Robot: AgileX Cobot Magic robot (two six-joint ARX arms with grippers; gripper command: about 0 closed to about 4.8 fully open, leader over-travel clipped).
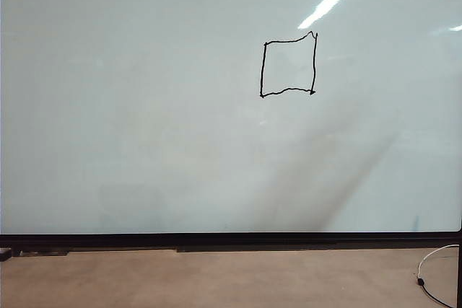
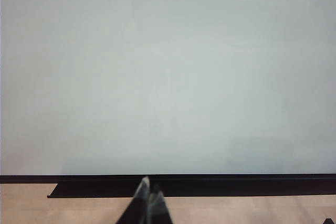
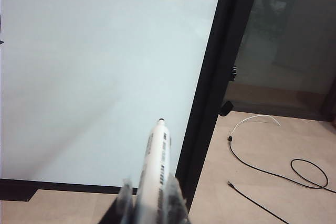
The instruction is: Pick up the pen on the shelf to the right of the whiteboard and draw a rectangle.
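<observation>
Whiteboard (image 1: 144,142) blocks ahead; black frame (image 3: 210,93) and floor cable (image 3: 273,169) beside.

The tan, matt floor (image 1: 216,279) runs beneath the big glossy pale whiteboard's (image 1: 144,142) thin black lower frame edge (image 1: 231,239). On it lies a thin cable — white, turning black (image 1: 433,272) — curling at the right. In the right wrist view, black cables (image 3: 273,174) loop across the same floor.

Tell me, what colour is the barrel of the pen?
White with small dark print; the pen shows best in the right wrist view.
</observation>
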